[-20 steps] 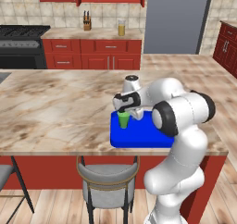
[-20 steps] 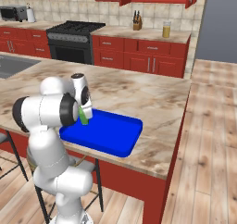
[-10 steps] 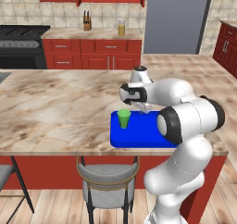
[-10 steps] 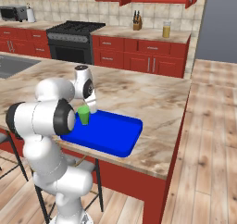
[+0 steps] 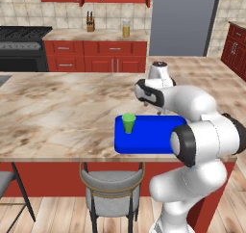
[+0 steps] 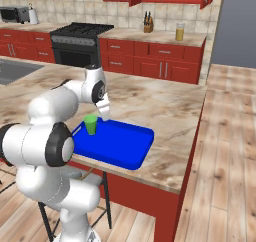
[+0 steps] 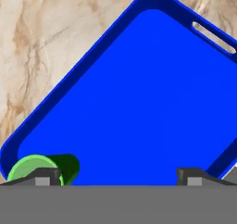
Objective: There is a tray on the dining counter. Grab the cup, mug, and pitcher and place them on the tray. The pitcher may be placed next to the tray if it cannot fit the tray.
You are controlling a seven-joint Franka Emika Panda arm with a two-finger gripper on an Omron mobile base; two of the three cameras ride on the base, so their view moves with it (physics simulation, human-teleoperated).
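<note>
The green cup [image 5: 128,122] stood upright on the blue tray [image 5: 149,138], close to the tray's left end, and nothing was holding it. The tray lay flat on the marble surface [image 5: 57,111], near the edge by the stool [image 5: 111,188]. The gripper [image 6: 106,112] hung above the tray just beside the cup, its jaws spread wide with nothing between them. In the left base view the arm's own white links covered the gripper and hid the right end of the tray. From the hand view the two dark fingertips [image 7: 45,176] poked up far apart at the bottom; the cup [image 7: 44,168] sat there cut off low at the left, half behind one tip, so its base was hard to make out. The tray's handle slot showed at the upper right, but the far corner ran out of frame. Away on the back counter a jar with yellow contents stood beside a knife block [image 5: 90,23], both small and lacking detail
</note>
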